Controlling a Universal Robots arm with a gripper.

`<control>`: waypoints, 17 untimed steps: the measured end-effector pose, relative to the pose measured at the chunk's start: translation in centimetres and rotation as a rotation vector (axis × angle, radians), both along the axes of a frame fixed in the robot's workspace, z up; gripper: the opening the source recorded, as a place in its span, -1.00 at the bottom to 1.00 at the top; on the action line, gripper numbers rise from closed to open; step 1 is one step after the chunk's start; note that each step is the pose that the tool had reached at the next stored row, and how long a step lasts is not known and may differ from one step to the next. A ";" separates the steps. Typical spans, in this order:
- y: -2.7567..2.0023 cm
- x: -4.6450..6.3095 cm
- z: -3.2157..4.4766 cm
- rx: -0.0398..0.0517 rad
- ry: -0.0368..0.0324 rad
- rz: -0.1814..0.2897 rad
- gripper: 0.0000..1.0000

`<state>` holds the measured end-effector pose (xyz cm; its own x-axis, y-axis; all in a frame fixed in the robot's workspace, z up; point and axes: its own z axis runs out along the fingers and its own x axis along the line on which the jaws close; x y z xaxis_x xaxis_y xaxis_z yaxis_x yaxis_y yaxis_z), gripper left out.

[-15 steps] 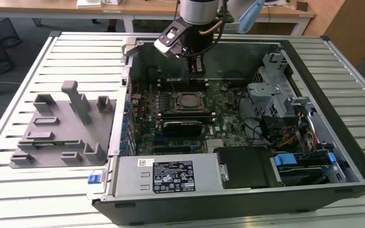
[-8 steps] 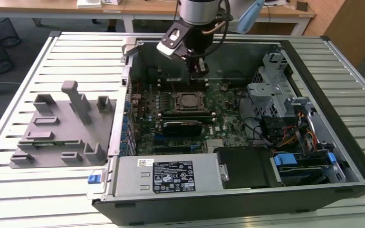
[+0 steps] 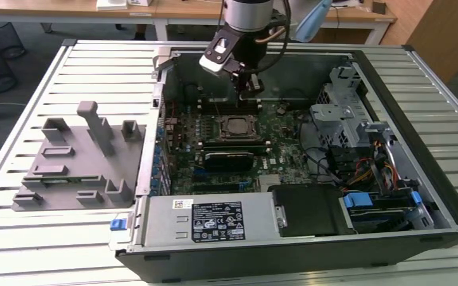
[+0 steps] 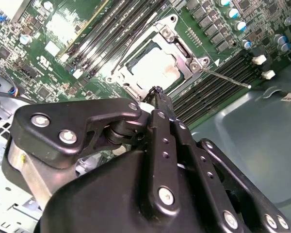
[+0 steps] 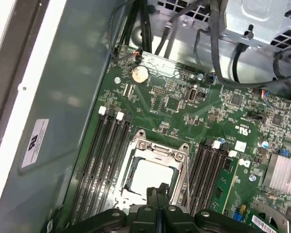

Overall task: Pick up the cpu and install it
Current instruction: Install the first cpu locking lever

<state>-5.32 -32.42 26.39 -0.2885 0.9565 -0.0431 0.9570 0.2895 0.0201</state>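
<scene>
We are hovering our gripper (image 4: 157,94) just above the cpu (image 4: 155,68), which is lying in the socket (image 5: 157,167). Its fingers are pressed together, gripping nothing.

The chip (image 5: 153,175) has a pale, smooth metal top with a dull sheen, sitting in a bright metal socket frame (image 5: 136,145). The circuit board (image 5: 169,104) is glossy green. The claw (image 4: 156,92) is black, semi-gloss plastic or coated metal with shiny metal screws. The computer case (image 3: 443,208) is matt dark metal. The desk (image 3: 93,65) is pale ribbed metal.
</scene>
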 end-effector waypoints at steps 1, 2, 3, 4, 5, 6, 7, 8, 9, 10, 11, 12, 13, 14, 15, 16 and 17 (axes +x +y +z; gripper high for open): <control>0.00 0.0 -0.01 0.0000 -0.0001 0.006 -0.79; 0.00 0.0 -0.02 0.0001 -0.0001 0.017 -0.79; 0.00 0.0 -0.03 0.0001 -0.0001 0.035 -0.79; 0.00 0.0 -0.04 0.0001 -0.0001 0.053 -0.79; 0.00 0.0 -0.05 0.0001 -0.0001 0.071 -0.79; 0.00 0.0 -0.06 0.0001 0.0000 0.089 -0.79; 0.00 0.0 -0.08 0.0000 0.0000 0.107 -0.79; 0.00 0.0 -0.08 0.0000 0.0000 0.127 -0.79; 0.00 0.0 -0.09 0.0000 0.0000 0.145 -0.79; 0.00 0.0 -0.10 0.0000 0.0000 0.163 -0.79; 0.00 0.0 -0.10 0.0000 -0.0001 0.181 -0.79; 0.00 0.0 -0.11 0.0000 0.0000 0.199 -0.79; 0.00 0.0 -0.11 0.0000 -0.0001 0.218 -0.79; 0.00 0.0 -0.12 0.0000 0.0000 0.236 -0.79; 0.00 0.0 -0.12 0.0000 0.0000 0.254 -0.79; 0.00 0.0 -0.13 0.0000 -0.0001 0.272 -0.79; 0.00 0.0 -0.13 0.0000 -0.0001 0.291 -0.79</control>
<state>-5.36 -32.42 26.25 -0.5505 0.8337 -0.0432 0.8339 0.5516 0.0202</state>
